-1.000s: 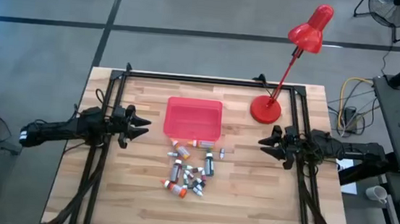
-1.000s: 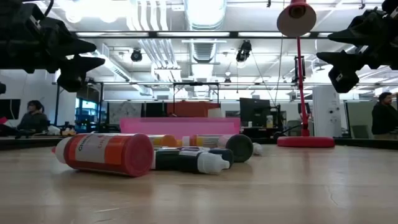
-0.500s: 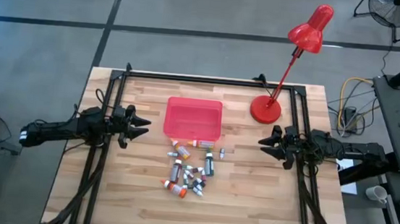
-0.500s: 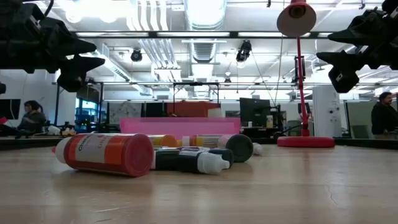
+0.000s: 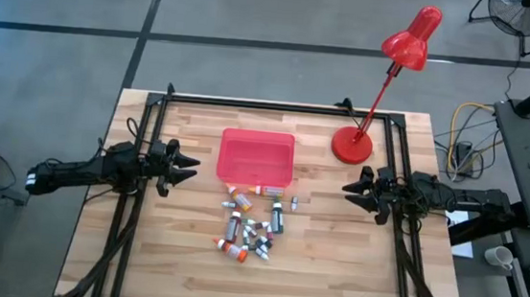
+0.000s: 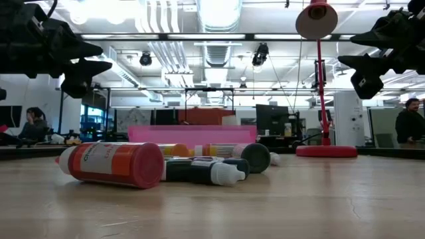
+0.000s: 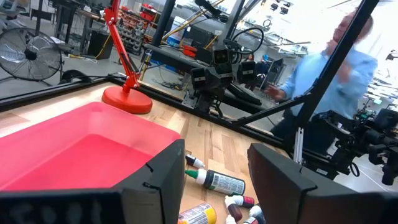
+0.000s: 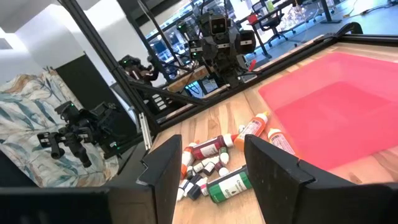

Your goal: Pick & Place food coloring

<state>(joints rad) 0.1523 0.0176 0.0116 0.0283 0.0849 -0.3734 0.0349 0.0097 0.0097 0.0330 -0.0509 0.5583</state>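
Note:
Several small food coloring bottles [image 5: 250, 226] lie on their sides in a loose pile on the wood table, just near of the shallow red tray [image 5: 256, 157]. In the low view an orange bottle [image 6: 113, 163] lies in front, dark ones behind it. Both wrist views show bottles [image 7: 217, 181] [image 8: 214, 163] beside the tray. My left gripper [image 5: 189, 166] hovers open above the table's left side, pointing toward the tray. My right gripper [image 5: 350, 191] hovers open above the right side, pointing toward the pile. Neither touches anything.
A red desk lamp stands with its round base [image 5: 352, 145] on the far right part of the table, its head [image 5: 411, 38] leaning beyond the far edge. A black frame [image 5: 250, 102] runs along the table's far edge and sides. People show in the room behind.

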